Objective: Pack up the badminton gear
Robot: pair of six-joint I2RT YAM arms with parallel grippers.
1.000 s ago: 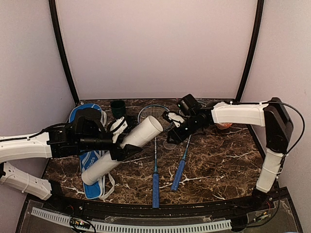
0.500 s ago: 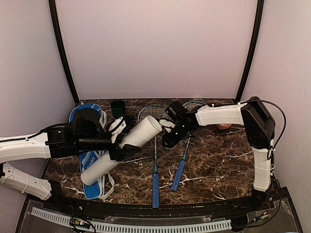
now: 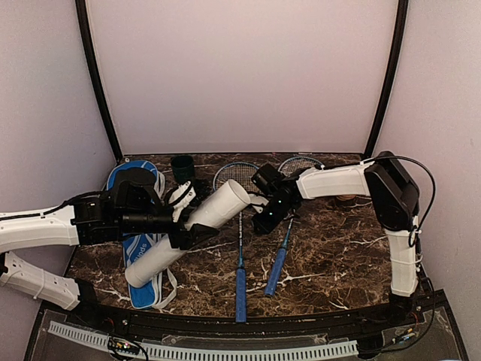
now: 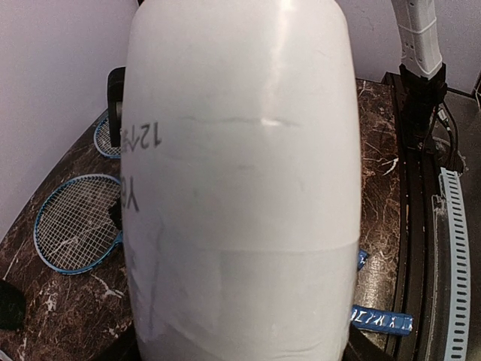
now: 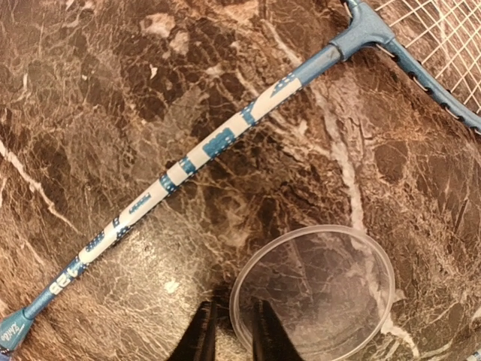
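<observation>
Rackets [image 3: 240, 289] with blue handles are laid side by side on the marble table [image 3: 338, 256]. The long white tube [image 3: 222, 204] is clamped mid-length by the left gripper [image 3: 188, 219] and held tilted above the blue racket bag [image 3: 124, 177]. The right gripper [image 5: 231, 335] is set down at a clear lid [image 5: 312, 297]. Its jaws are placed narrowly astride the rim, though whether the rim is actually pinched cannot be told.

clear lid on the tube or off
Off: the clear lid lies flat on the table, right gripper straddling its rim.
</observation>
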